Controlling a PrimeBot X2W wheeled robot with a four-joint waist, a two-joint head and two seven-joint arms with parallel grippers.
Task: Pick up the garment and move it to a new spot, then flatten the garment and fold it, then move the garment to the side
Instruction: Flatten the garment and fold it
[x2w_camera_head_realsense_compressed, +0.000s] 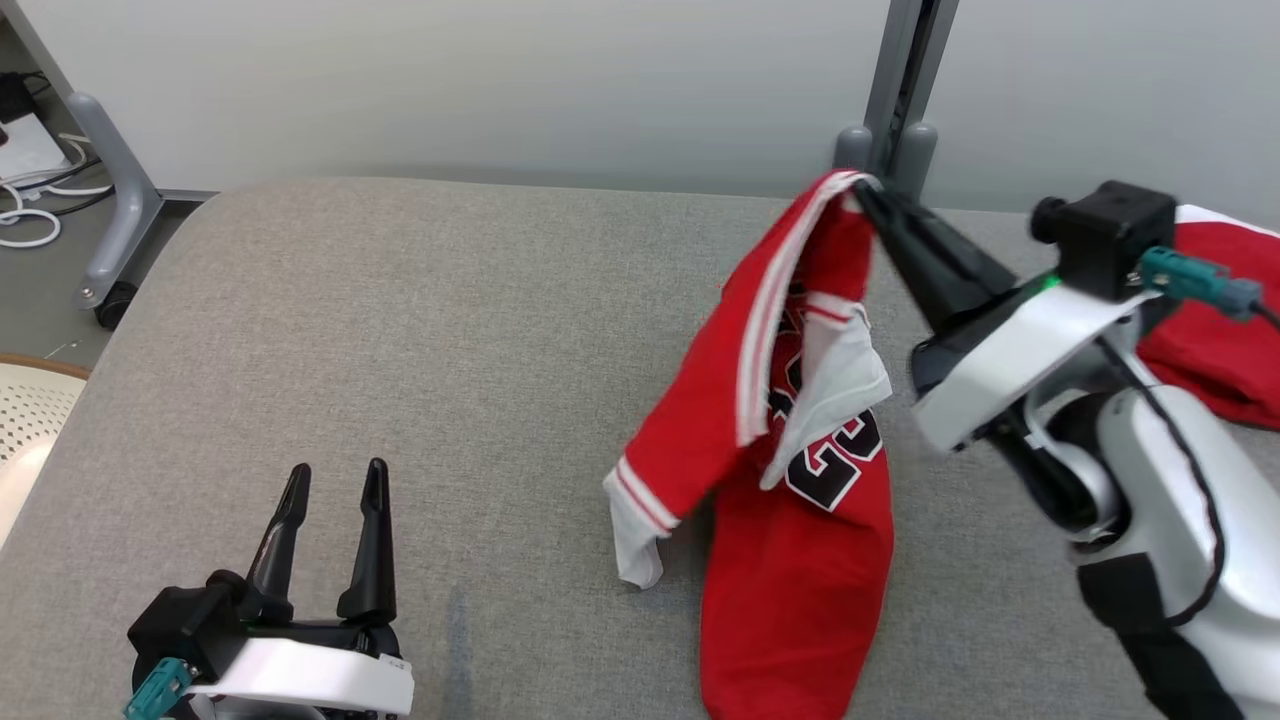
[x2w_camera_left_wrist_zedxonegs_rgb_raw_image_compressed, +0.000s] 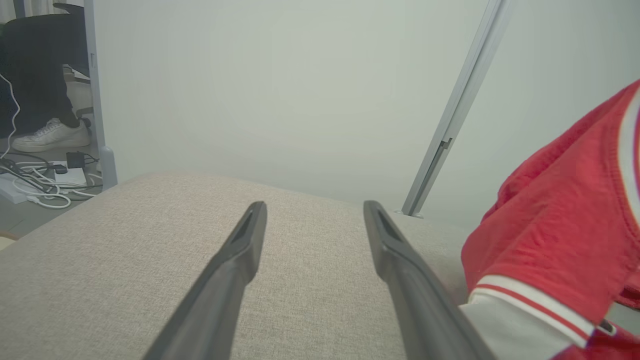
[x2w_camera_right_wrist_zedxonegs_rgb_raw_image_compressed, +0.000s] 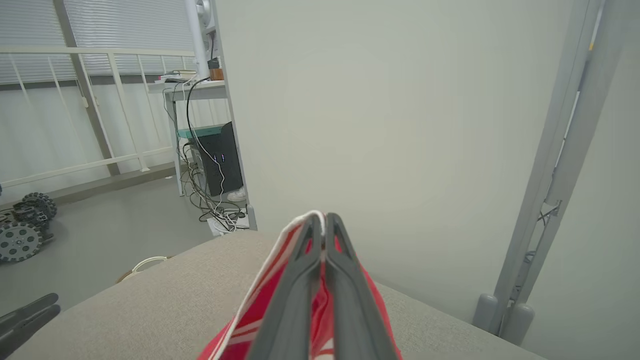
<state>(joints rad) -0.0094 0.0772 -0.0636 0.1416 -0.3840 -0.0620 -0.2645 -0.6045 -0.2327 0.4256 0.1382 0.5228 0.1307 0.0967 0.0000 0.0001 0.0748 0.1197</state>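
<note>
Waiting at about seven o'clock in the head view, the left hand sits low over the grey tabletop with its two fingers spread wide and nothing between them. It is probably parked there to stay clear of the transfer while remaining ready to help with the flattening. The bare stretch of tabletop ahead of it, toward ten o'clock, looks like a candidate for the new spot, though that is a guess. Right of centre, the red garment, a jersey with white trim and dark numerals, hangs in a tall drape. Its lower part lies on the tabletop around five o'clock and its top edge is drawn up toward one o'clock. That peak exists because the right hand has its fingers pressed together on the white-striped edge there, letting the cloth's own weight pull it open below. The lift seems partial, since much fabric has not left the surface. Farther right, at three o'clock behind the right arm, lies more red cloth; whether it belongs to the same garment I cannot tell.
</note>
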